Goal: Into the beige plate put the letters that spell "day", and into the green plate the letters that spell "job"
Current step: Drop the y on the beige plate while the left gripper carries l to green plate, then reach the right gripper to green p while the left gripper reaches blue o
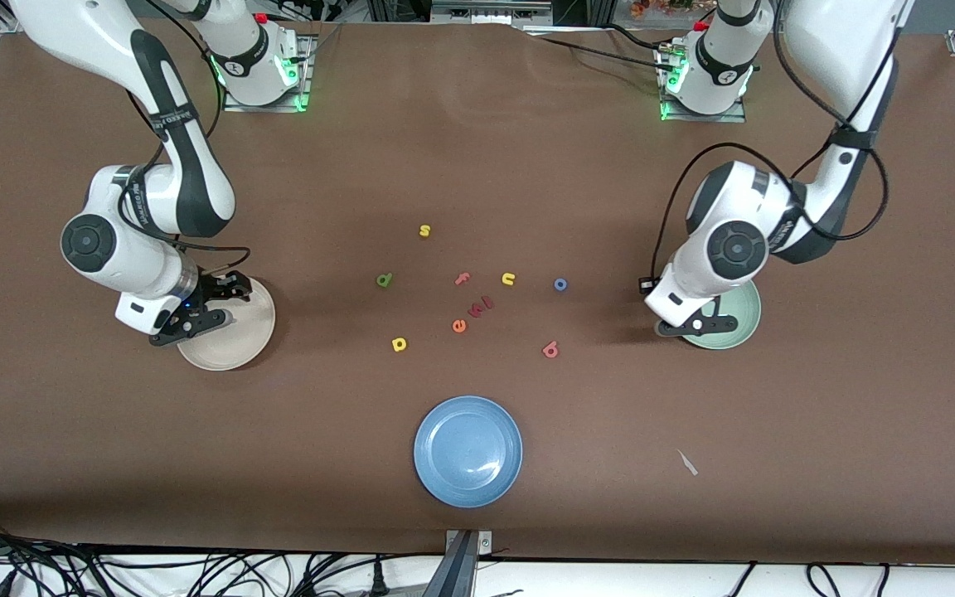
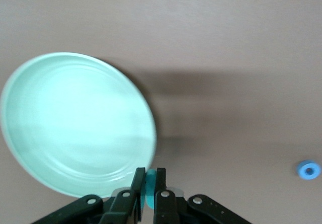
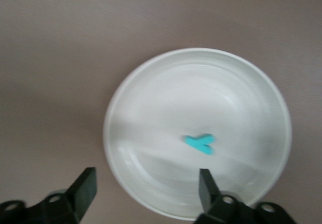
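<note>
- Right wrist view: right gripper (image 3: 146, 194) spread wide over beige plate (image 3: 151, 83); teal y (image 3: 199, 143) lies in plate, frame centre.
- Left gripper (image 2: 147, 183) pinches teal j (image 2: 150, 190) beside green plate (image 2: 30, 78), lower frame.

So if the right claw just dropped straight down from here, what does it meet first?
Probably the beige plate: the open right claw hangs over its edge, the teal y lying farther in. Depth is hard to judge.

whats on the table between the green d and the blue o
In the front view, the pink f and yellow u lie between the green d and the blue o.
</note>
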Tool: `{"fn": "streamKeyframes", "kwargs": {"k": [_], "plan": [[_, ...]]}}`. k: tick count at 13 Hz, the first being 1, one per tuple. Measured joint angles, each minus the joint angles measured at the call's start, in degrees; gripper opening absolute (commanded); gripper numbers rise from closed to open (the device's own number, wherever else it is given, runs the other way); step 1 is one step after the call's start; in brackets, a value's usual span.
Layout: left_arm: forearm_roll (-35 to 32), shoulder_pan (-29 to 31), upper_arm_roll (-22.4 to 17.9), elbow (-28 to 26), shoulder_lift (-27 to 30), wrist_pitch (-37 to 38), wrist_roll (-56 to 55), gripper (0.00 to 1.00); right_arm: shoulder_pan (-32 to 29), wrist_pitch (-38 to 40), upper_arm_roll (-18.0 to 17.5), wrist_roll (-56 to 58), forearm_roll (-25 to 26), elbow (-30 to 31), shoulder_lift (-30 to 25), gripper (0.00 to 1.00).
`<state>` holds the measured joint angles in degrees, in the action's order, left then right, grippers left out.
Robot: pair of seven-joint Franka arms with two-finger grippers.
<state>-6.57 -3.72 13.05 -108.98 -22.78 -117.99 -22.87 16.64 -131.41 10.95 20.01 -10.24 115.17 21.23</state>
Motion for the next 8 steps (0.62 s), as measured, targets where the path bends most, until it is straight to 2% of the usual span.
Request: {"fn": "streamKeyframes", "kwargs": {"k": [2,5,8], "plan": [[-0.1,4.8,-0.1,-0.4,0.5,0.8,7.8,0.0,0.1,0.3,-1.3,-2.2,-3.2,0.0,-0.1,1.0],[-0.1,12.6,-0.3,-2.2,-0.1,0.9,16.5,0.0,0.3,0.3,-5.8,-15.2,-3.5,0.0,-0.1,1.0],[-0.1,14.0,-0.3,-6.3,-2.0,-3.2,17.5,0.0,3.6,0.0,-8.7,-29.2,-3.5,0.0,-0.1,1.0]]}}
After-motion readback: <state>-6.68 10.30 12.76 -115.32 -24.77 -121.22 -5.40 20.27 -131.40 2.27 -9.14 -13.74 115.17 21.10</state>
